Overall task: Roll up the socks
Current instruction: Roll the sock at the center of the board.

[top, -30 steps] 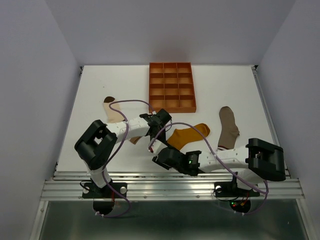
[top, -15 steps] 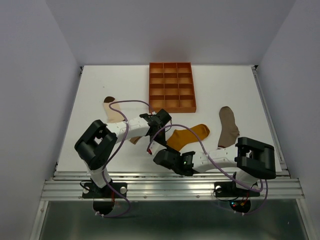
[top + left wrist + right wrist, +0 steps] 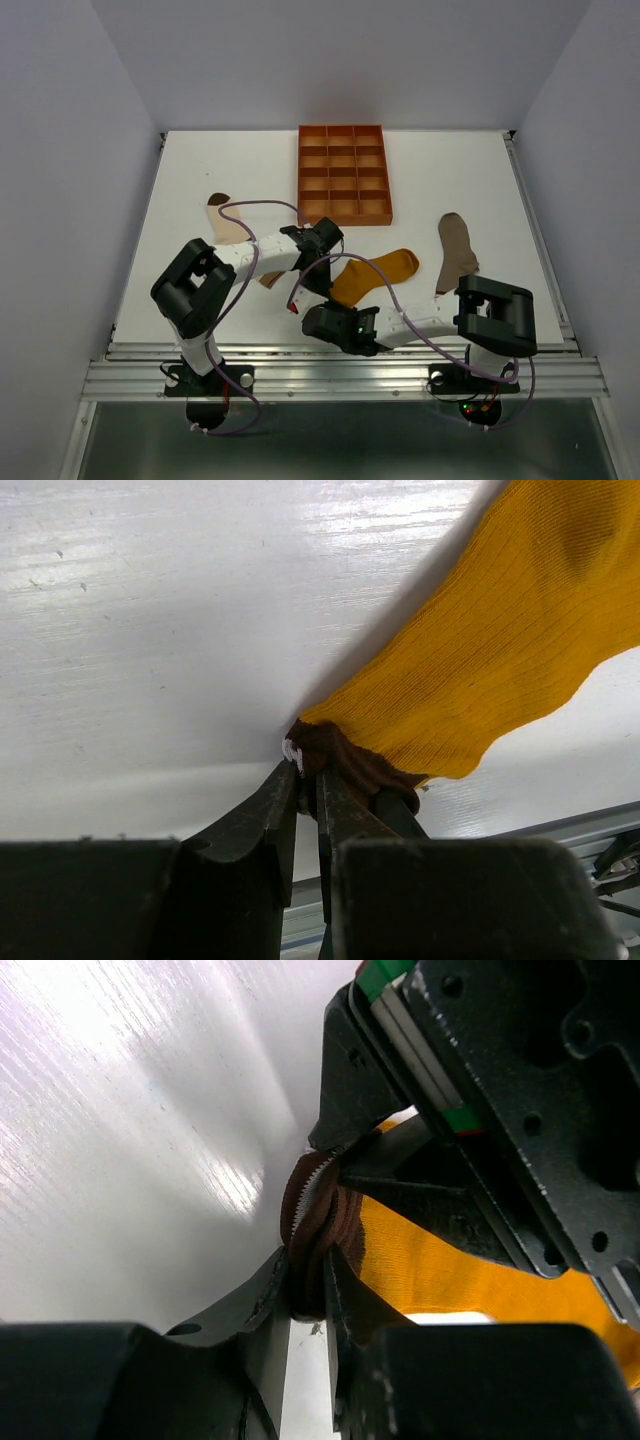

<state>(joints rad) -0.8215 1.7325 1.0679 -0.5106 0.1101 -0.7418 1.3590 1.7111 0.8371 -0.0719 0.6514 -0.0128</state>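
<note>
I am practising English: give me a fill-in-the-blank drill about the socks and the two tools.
1. The left tool and the right tool are both shut on the brown cuff of the held sock, whose body is ____.
2. In the top view, the taupe-brown sock lies to the ____ of the held sock.
3. The arm that partly covers the cream sock is the ____ one.
Missing words: mustard-yellow; right; left.

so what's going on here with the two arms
Both arms are working on the mustard-yellow sock. The left gripper and the right gripper are each shut on its brown cuff, meeting there from opposite sides. The rest of that sock lies spread out, not yet rolled. The taupe sock and the cream sock lie flat on either side.
</note>
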